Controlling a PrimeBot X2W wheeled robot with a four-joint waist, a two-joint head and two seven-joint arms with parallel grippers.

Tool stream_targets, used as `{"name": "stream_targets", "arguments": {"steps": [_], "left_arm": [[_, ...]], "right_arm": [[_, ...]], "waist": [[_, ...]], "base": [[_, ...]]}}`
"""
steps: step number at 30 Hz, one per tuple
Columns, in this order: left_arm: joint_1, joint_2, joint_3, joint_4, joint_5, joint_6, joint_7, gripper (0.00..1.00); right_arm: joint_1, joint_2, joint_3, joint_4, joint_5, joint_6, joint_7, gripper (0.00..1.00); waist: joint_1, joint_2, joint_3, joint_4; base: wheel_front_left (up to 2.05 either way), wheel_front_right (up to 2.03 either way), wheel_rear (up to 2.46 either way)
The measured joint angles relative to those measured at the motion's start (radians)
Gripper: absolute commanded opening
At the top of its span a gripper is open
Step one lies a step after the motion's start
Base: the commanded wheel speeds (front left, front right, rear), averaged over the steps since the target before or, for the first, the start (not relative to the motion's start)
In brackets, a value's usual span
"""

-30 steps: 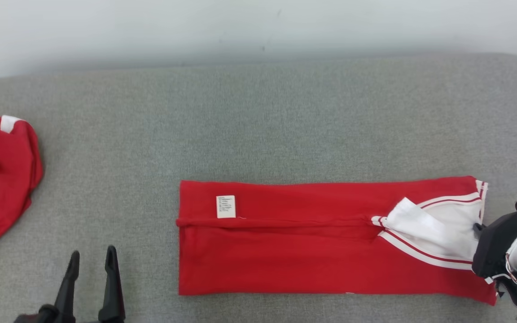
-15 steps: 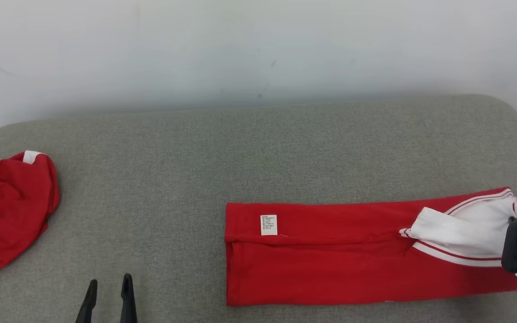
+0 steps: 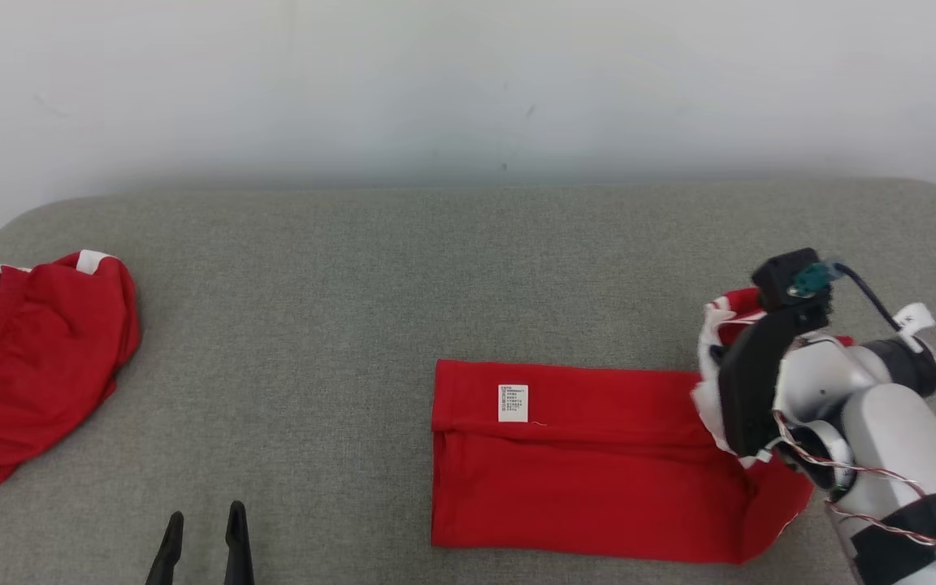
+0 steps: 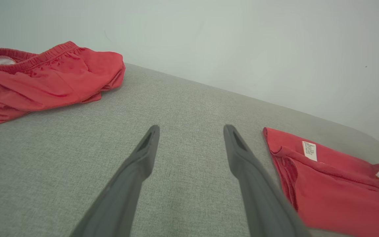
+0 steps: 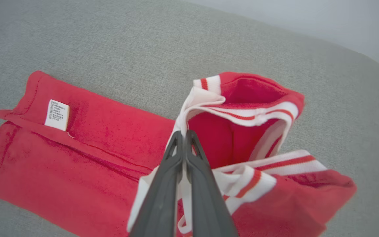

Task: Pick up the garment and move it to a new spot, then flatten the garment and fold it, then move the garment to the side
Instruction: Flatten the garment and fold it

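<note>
Right end effector (image 5: 184,133) pinching garment (image 5: 94,158) at striped edge | left end effector (image 4: 191,128) spread

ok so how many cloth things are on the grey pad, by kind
red garments: 2 (folded garment, crumpled garment)
total: 2
</note>
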Motion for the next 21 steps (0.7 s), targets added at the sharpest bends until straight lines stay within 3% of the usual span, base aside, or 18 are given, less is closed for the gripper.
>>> {"name": "stream_targets", "arguments": {"steps": [13, 21], "left_arm": [[-0.045, -0.003, -0.027, 0.012, -0.011, 0.000, 0.000, 1.00], [-0.066, -0.003, -0.034, 0.020, -0.018, 0.000, 0.000, 1.00]], "right_arm": [[-0.169, 0.126, 0.318, 0.122, 0.128, 0.000, -0.018, 0.00], [-0.219, 0.161, 0.394, 0.229, 0.173, 0.000, -0.060, 0.00]], "waist": [[0.0001, 0.0000, 0.046, 0.057], [0.0001, 0.0001, 0.071, 0.091]], "base": [[0.00, 0.00, 0.00], [0.00, 0.00, 0.00]]}}
